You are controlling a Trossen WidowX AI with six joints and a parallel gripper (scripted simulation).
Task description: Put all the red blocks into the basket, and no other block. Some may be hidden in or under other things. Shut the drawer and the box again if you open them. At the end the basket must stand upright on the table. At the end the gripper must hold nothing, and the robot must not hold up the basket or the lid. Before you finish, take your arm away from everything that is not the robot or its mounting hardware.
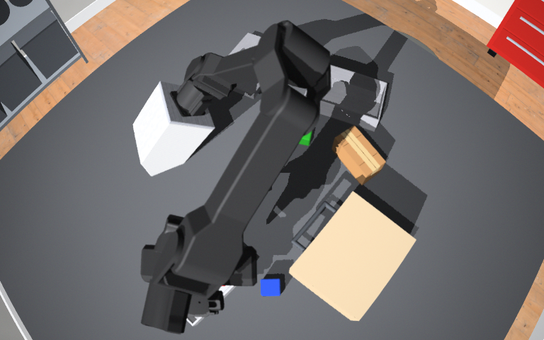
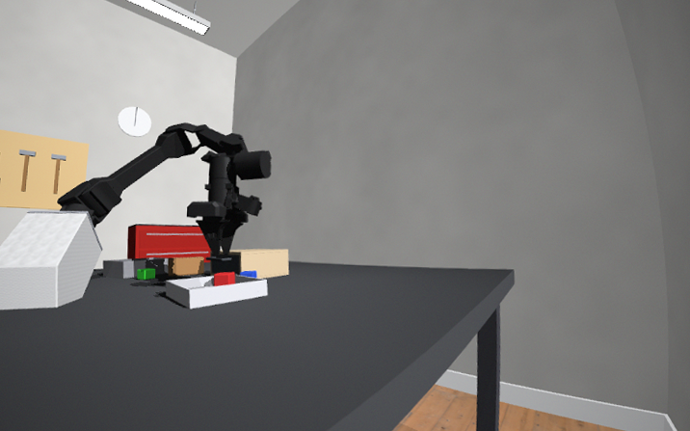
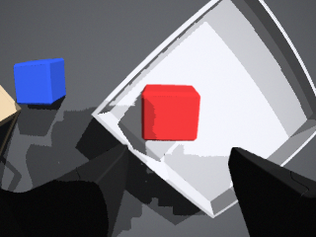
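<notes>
A red block lies in the white basket, near one corner. The basket stands upright on the table; in the top view the arm covers most of it. My gripper is open and empty above the basket, with its fingers clear of the block. A blue block lies outside the basket. A green block lies farther back, partly hidden by the arm in the top view. The beige drawer unit has a dark handle; its front is hidden.
A brown box-like block stands behind the drawer unit. A grey-white box is at the back, partly hidden by the arm. A flat pale piece lies beyond the arm. A white housing surrounds the arm's base.
</notes>
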